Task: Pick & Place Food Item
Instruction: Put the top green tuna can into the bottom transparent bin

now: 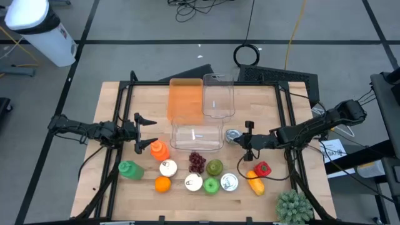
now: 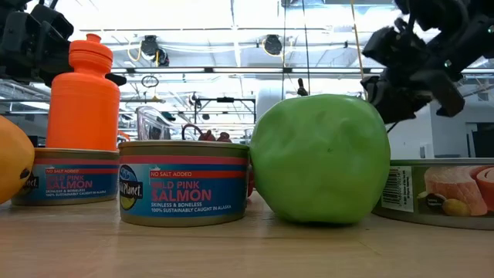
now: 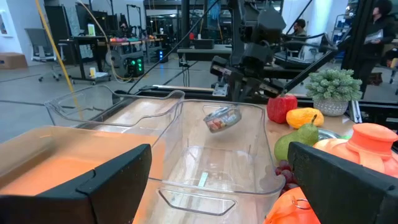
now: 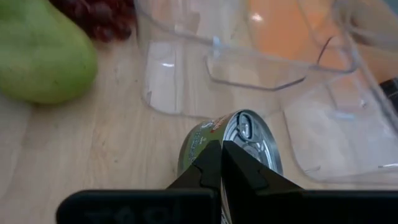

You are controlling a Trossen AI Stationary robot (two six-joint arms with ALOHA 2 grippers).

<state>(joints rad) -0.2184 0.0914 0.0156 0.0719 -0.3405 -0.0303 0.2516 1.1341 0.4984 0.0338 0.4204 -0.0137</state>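
My right hand [image 1: 248, 139] is pinched on the rim of a small pull-tab can [image 1: 233, 135], held just beside the right wall of the clear bin [image 1: 197, 135] at mid-table. My left hand [image 1: 145, 132] waits spread wide off the bin's left wall. Near the front edge I read "PINK SALMON, NO SALT ADDED" on a can [image 2: 184, 182].

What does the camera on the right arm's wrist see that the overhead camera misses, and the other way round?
Only the wrist view shows the can's pull-tab lid up close, pinched in the shut right tool. Only the overhead view shows the open left tool near the orange bottle, the orange and the plant. Both show the clear bin, pear and grapes.
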